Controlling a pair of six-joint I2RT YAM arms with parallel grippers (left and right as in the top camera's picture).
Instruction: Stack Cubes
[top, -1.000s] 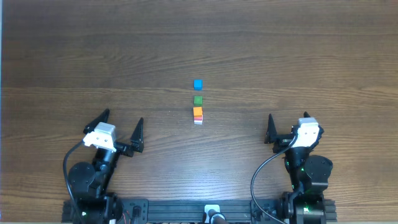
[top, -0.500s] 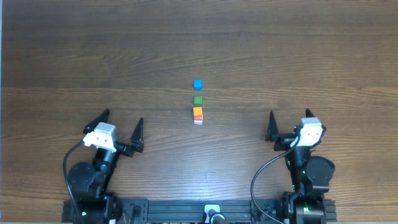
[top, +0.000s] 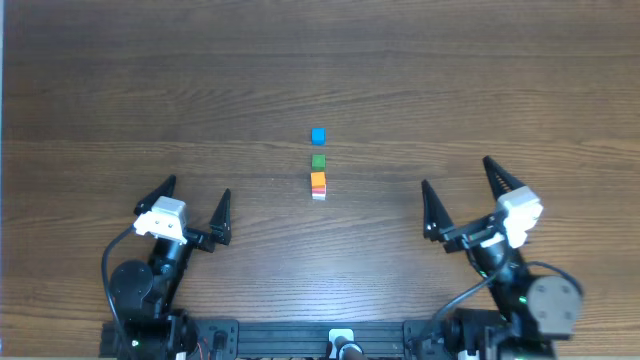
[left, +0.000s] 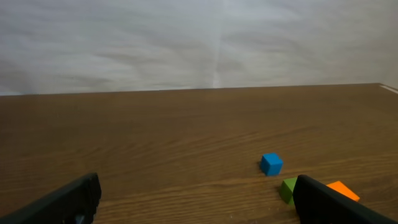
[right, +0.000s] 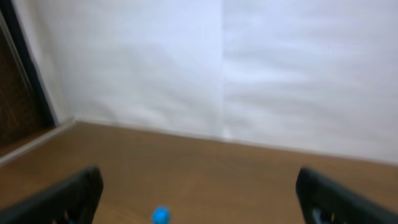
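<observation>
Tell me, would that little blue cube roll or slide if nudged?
The blue cube has flat faces, so it would probably slide, not roll. It looks small and solid, likely light. The table looks smooth, so it may skid.

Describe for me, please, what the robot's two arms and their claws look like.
The left arm and the right arm are black, with round joint housings near their bases. The left claw and the right claw each have two black, tapered, pointed fingers set on a white block at the wrist. A thin black cable loops up each arm.
</observation>
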